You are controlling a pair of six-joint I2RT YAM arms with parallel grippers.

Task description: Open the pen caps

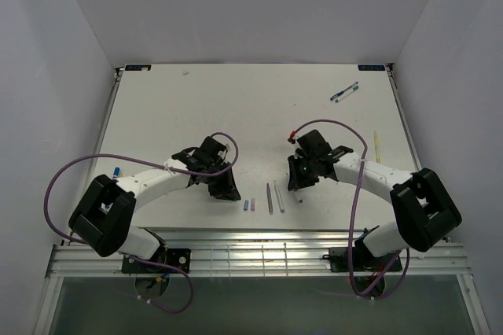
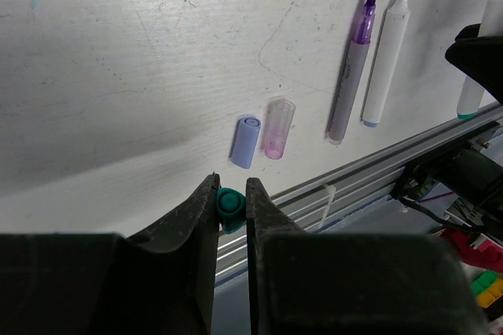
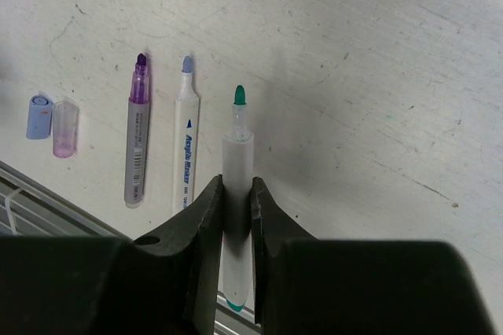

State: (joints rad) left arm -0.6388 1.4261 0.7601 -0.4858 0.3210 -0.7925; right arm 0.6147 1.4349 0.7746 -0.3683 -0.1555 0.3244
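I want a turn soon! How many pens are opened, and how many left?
Done: purple pen and blue pen lie uncapped beside the blue cap and purple cap. In hand: right gripper holds the green pen, left gripper its green cap, already apart. Left: two pens and a yellow pen farther back, seemingly untouched.

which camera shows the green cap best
The left wrist view: the green cap sits close up, pinched in the left end effector. In the top external view that end effector hides it. The right wrist view does not show it.
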